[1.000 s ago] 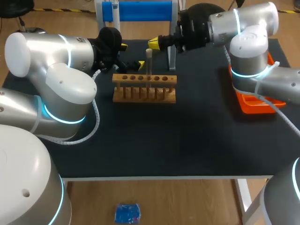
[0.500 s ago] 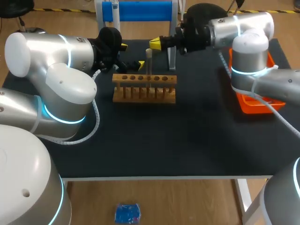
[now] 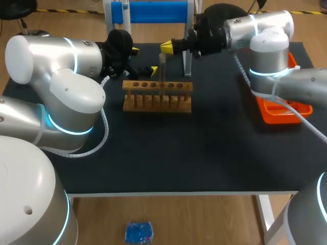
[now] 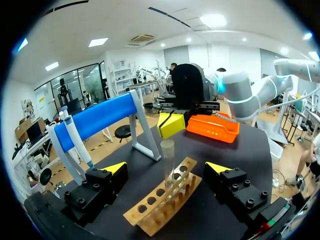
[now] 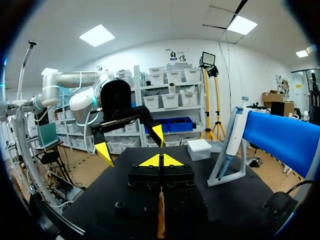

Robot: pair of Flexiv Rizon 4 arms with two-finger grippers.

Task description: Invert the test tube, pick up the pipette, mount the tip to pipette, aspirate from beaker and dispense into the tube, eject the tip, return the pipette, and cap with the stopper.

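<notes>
A clear test tube (image 3: pixel 162 71) (image 4: pixel 168 162) stands upright in a wooden rack (image 3: pixel 157 97) (image 4: pixel 165 200). My right gripper (image 3: pixel 167 47) (image 4: pixel 171 125) (image 5: pixel 160 161) is shut with nothing in it, its yellow tips level with the tube's top and just behind it; I cannot tell if they touch. My left gripper (image 3: pixel 144 60) (image 4: pixel 166 169) is open left of the rack, with the tube a little ahead of its fingers. The pipette (image 4: pixel 75 142) (image 5: pixel 231 142) hangs on the blue-topped stand (image 3: pixel 150 11) behind the rack.
An orange tray (image 3: pixel 278 109) (image 4: pixel 212 127) lies at the table's right side under my right arm. A white box (image 5: pixel 199 148) sits beside the pipette stand.
My right arm's wrist has swung, and its shut gripper edged slightly left at the tube's top. The left arm has kept still.
</notes>
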